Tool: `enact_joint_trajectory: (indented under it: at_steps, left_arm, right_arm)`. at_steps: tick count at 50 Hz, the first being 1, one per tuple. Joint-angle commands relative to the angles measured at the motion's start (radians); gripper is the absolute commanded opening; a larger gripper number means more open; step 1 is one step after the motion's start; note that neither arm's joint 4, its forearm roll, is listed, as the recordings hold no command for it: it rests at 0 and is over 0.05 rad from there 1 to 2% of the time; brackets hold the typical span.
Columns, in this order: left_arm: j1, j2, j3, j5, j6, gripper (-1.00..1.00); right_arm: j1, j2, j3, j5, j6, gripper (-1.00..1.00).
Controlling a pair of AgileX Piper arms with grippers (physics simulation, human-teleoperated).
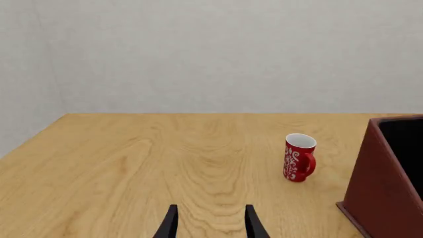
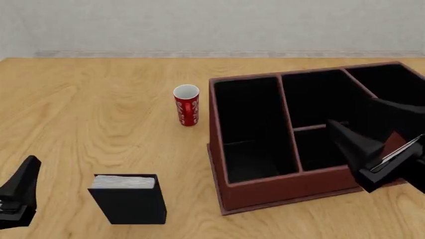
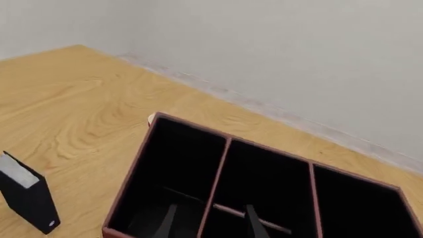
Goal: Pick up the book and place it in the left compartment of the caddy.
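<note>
While the book stands upright near the worktop's near edge, toward its left corner, only its dark cover and the white strip of page edges on top show; in the right wrist view it is a thin slab seen almost edge-on. No fingers touch it.

Most of the left gripper is cut off: the front view shows just a black wedge at the near left corner, and its wrist view shows two slim black fingers set apart, released, with bare wood grain between them. The right gripper is a dark, angular shape over the near right part of the caddy, hard to separate from the black lining; its fingers are apart too, holding nothing.

Reddish-brown outside, matte black within, the caddy has slanted walls, and its right end runs out of the front view. Its left compartment, long and narrow, lies open. Beyond the caddy's left wall stands a glossy red mug with white scrollwork, apart from the wall.
</note>
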State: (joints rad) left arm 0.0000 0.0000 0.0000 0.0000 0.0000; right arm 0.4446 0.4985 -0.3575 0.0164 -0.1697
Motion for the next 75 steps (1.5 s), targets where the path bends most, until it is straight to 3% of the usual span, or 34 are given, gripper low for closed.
enact_joint_trajectory:
  at_steps: [1,12,31,75]
  left_arm:
    - [0.000,0.000,0.000,0.000,0.000,1.00]
    - [0.000,0.000,0.000,0.000,0.000,1.00]
    - [0.000,0.000,0.000,0.000,0.000,1.00]
    - [0.000,0.000,0.000,0.000,0.000,1.00]
  right_arm:
    - [0.094,0.151,-0.132,0.037,-0.049,1.00]
    - [0.190,0.312,-0.298,0.092,-0.065,1.00]
    - [0.343,0.476,-0.477,0.183,-0.082,1.00]
    - [0.589,0.782,-0.714,0.258,-0.019,1.00]
